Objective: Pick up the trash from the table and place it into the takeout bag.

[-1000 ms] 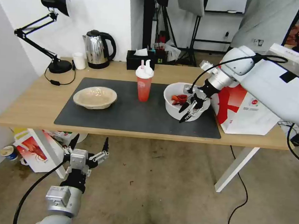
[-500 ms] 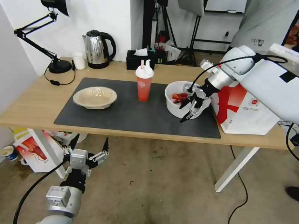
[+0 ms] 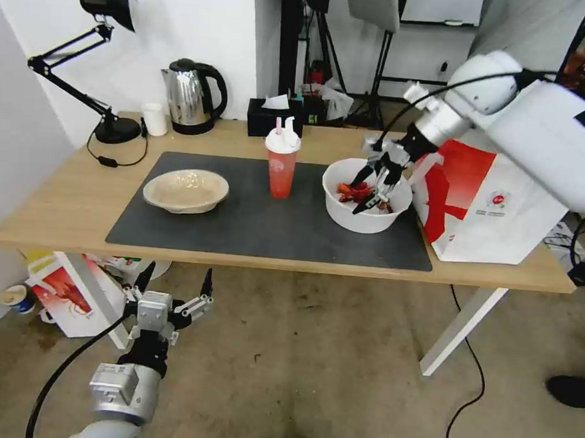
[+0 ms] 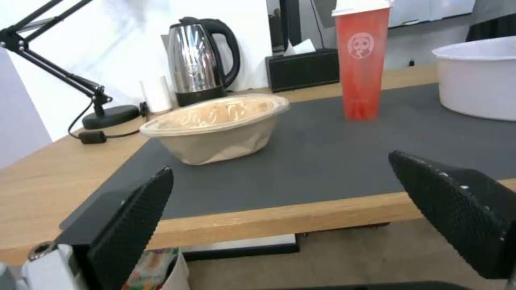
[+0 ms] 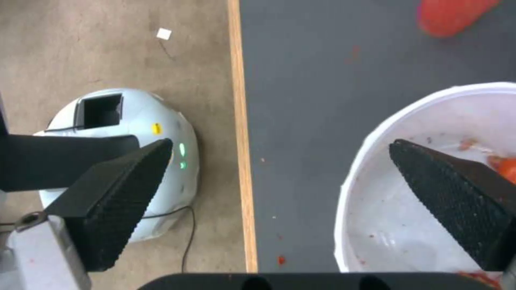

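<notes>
The desk (image 3: 73,204) carries all 3 trash items. The bag (image 3: 487,206) stands just beside the right hand (image 3: 373,182), which has risen over the last second and now hovers spread above the shell bowl (image 3: 363,214), 1 finger over its rim. Nothing is gripped, so the grasp looks unfinished. The cup (image 3: 282,161) and pulp bowl (image 3: 186,190) sit farther off. The left hand (image 3: 170,297) hangs spread below the desk edge.
</notes>
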`<state>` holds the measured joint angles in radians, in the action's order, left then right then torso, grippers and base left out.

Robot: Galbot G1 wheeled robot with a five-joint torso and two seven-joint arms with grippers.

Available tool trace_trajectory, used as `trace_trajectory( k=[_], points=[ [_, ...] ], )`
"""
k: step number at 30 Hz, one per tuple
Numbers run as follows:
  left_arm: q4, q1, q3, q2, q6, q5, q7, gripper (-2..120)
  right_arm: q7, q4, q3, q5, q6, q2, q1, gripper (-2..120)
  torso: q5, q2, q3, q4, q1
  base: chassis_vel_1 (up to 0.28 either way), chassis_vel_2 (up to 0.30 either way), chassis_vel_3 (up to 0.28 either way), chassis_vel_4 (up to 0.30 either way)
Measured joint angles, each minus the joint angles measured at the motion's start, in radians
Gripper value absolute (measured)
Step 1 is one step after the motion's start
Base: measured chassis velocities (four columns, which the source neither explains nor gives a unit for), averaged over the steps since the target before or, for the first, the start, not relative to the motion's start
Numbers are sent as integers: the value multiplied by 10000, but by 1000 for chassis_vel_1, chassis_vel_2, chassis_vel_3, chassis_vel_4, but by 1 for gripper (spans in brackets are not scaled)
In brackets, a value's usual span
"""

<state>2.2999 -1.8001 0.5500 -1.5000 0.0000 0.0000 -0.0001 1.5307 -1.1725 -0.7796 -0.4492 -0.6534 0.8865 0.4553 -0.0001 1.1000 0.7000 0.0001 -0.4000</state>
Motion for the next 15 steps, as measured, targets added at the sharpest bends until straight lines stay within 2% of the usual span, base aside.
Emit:
trace_trajectory(
  k=[15],
  points=[
    [0, 0, 0, 0, 0, 0, 0, 100, 0, 639, 292, 493, 143, 237, -608, 100, 2, 0, 0, 0, 0, 0, 0, 0, 0]
  ],
)
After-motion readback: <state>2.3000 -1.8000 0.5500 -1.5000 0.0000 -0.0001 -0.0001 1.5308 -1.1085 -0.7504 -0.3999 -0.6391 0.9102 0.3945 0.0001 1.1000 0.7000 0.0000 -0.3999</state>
